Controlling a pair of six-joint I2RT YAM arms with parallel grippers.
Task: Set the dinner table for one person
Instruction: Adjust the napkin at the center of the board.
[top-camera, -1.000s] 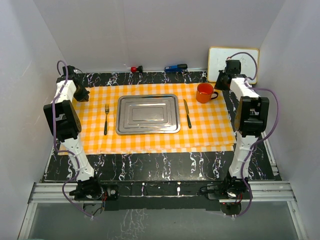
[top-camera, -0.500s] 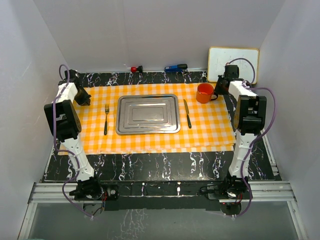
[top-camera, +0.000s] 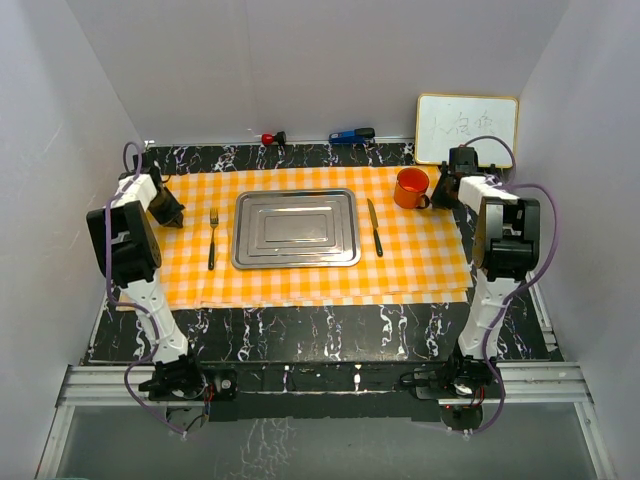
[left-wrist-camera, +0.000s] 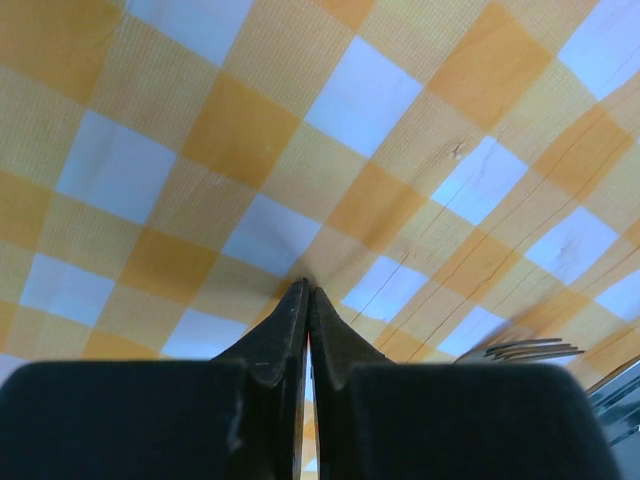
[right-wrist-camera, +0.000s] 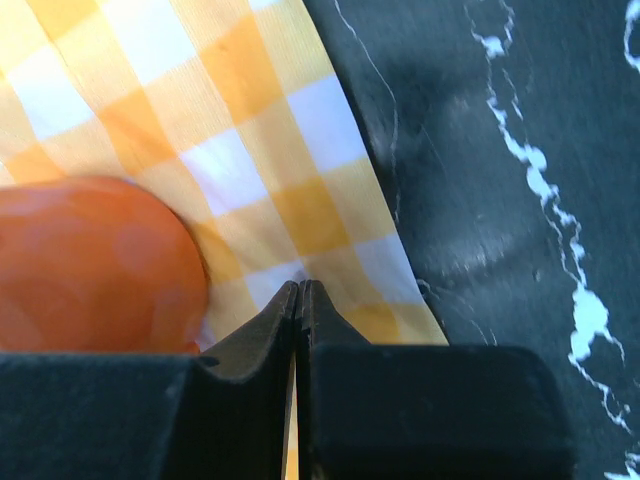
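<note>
Table fills the workspace, cloth spread over its middle. Tray centred, fork left, knife right, mug far right. Setting looks near complete. Left claw and right claw closed, tips at cloth; perhaps only straightening remains.

From behind, the top camera overlooks the dinner table; both wrist cameras sit close above its checked cloth.
</note>
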